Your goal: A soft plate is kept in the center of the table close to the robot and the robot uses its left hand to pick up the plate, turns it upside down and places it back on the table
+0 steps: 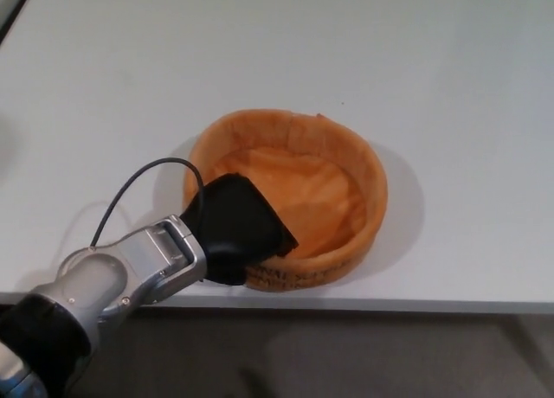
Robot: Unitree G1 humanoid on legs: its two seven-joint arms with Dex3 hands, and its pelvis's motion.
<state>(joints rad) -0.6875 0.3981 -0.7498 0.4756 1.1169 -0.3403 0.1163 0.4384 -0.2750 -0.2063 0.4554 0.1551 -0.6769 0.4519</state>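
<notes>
The soft orange plate (303, 190) is a round dish with a raised rim, open side up, near the table's front edge. Black lettering runs along its near wall. My left hand (238, 229) is shut on the plate's near-left rim, covering that part of the wall. The silver forearm comes in from the lower left with a black cable looping over it. My right hand does not show.
The white table (260, 52) stretches away behind and to both sides of the plate. Its front edge (389, 303) runs just below the plate, with dark floor beyond. A dark strip shows at the top left corner.
</notes>
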